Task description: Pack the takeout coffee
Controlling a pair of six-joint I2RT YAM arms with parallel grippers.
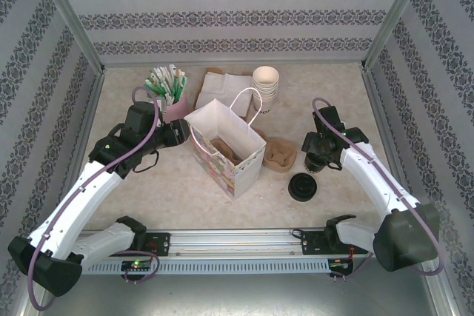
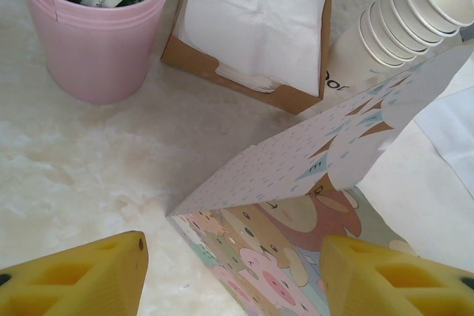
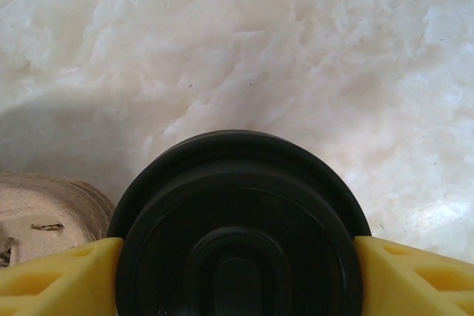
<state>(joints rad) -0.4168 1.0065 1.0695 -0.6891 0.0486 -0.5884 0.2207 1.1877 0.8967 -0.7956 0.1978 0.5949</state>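
Currently, takeout coffee (image 3: pixel 235 205) is clamped at its black lid betw. fingers of right pincer (image 3: pixel 237 279), right of paper bag (image 1: pixel 226 149), beyond cardboard carrier (image 1: pixel 280 155); resting on desk (image 1: pixel 178 190) or lifted: unclear. Not yet packed. Left pincer (image 2: pixel 233 257) spread partway, straddling bag's corner w/o gripping. Remaining, prob.: carry cup over, lower into bag.

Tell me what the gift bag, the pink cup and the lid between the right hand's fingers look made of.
The gift bag looks like matte printed paper, holding sharp creases. The pink cup is probably plastic: smooth, soft sheen, stepped rim. The takeout coffee lid is likely plastic too: black, semi-gloss, moulded concentric ridges.
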